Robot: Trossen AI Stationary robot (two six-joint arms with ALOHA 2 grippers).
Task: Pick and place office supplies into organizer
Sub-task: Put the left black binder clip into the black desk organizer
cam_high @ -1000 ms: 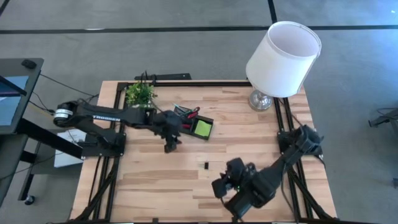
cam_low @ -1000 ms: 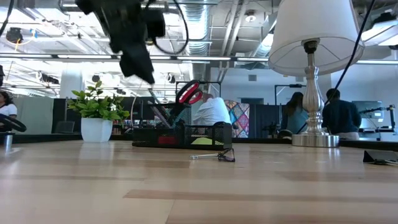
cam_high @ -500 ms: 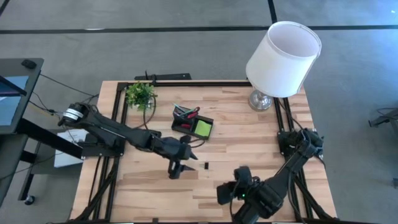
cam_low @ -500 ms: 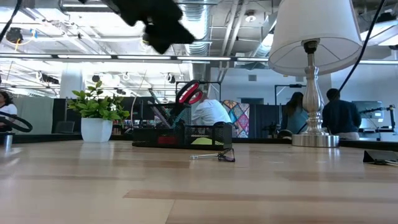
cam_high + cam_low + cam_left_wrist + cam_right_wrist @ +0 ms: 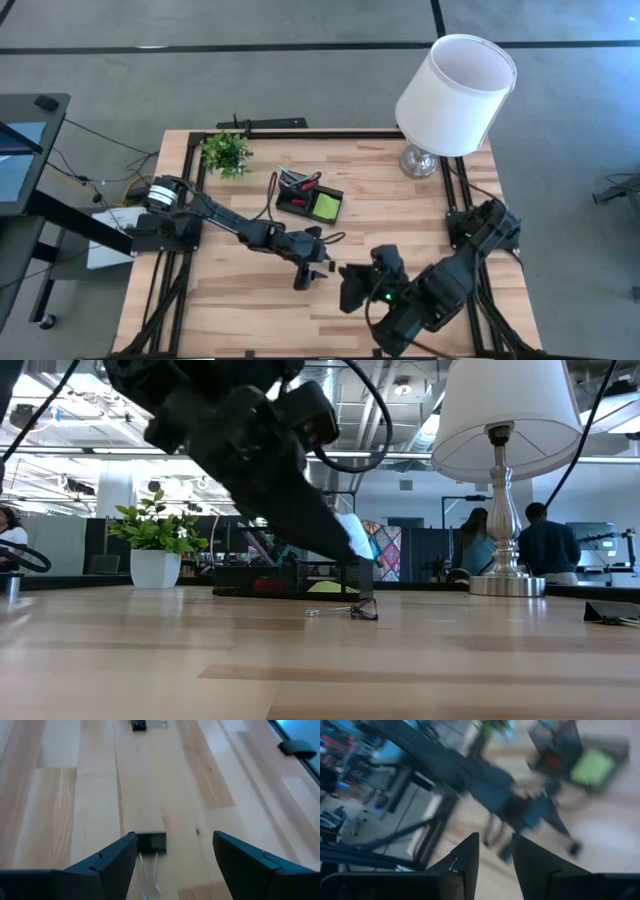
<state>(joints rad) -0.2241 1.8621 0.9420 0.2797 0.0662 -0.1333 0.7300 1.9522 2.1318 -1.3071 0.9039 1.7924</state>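
A small black binder clip (image 5: 151,842) lies flat on the wooden table with its wire handles toward the camera; it also shows in the high view (image 5: 330,266) and the low view (image 5: 362,610). My left gripper (image 5: 172,837) (image 5: 308,272) hangs open just above it, one finger on each side, touching nothing. A second clip (image 5: 141,724) lies farther off. The black organizer (image 5: 312,200) holds a lime-green pad (image 5: 325,206), red-handled scissors (image 5: 305,182) and pens. My right gripper (image 5: 350,287) (image 5: 496,837) hovers open right of the clip.
A white-shaded lamp (image 5: 455,95) stands at the far right corner and a potted plant (image 5: 226,152) at the far left. A small dark piece (image 5: 610,615) lies at the table's right. People stand in the room behind. Bare wood stretches along the near left.
My left gripper has swung from beside the organizer toward the near edge and the right, and has come down over the binder clip, staying open. My right gripper has shifted a little, rising to end high above the table. The clip has not moved.
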